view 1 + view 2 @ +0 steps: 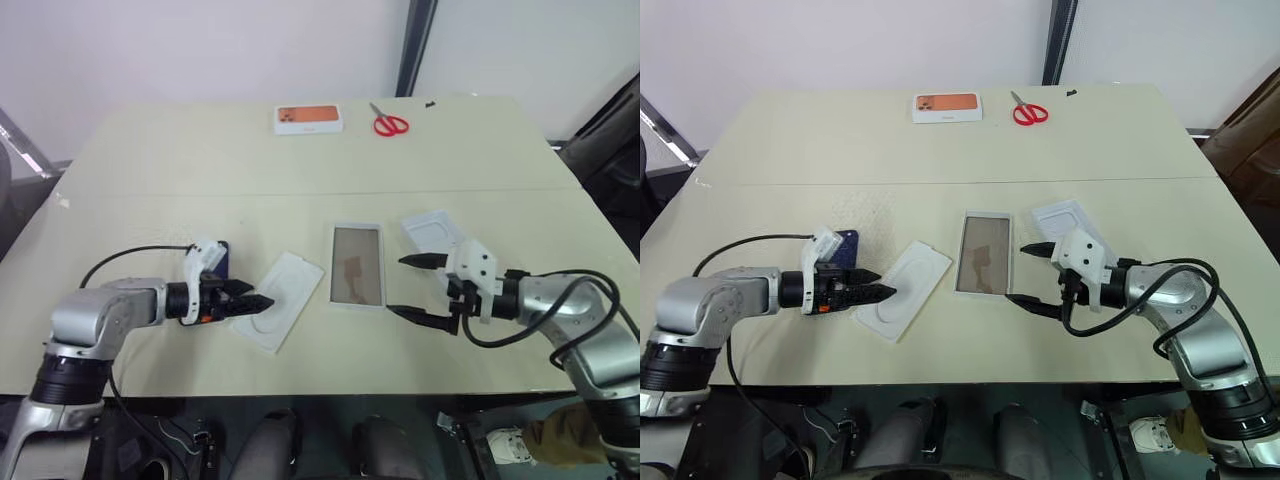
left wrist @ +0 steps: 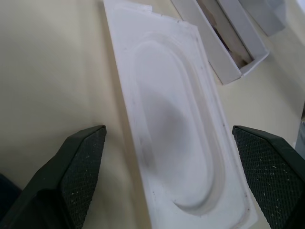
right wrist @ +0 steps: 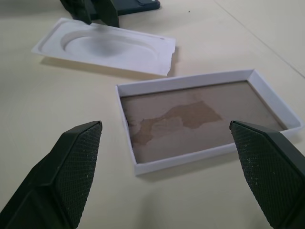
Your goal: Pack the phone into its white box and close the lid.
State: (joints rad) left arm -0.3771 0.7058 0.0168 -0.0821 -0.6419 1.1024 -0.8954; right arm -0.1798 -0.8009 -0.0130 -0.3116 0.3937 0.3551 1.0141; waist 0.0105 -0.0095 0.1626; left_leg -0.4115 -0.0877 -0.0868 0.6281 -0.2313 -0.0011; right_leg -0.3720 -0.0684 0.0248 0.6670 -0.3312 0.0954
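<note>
between my wide-open left gripper and right gripper, white box lies beside oval-recess insert, bare table beyond.

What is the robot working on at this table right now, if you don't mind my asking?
It is packing a phone into its white box, and nothing is packed yet. The box lies open and empty mid-table. The left gripper, open, hovers at a white insert; the phone lies beside that arm. The right gripper, also open, faces the box, with the lid behind it. Neither holds anything.
</note>
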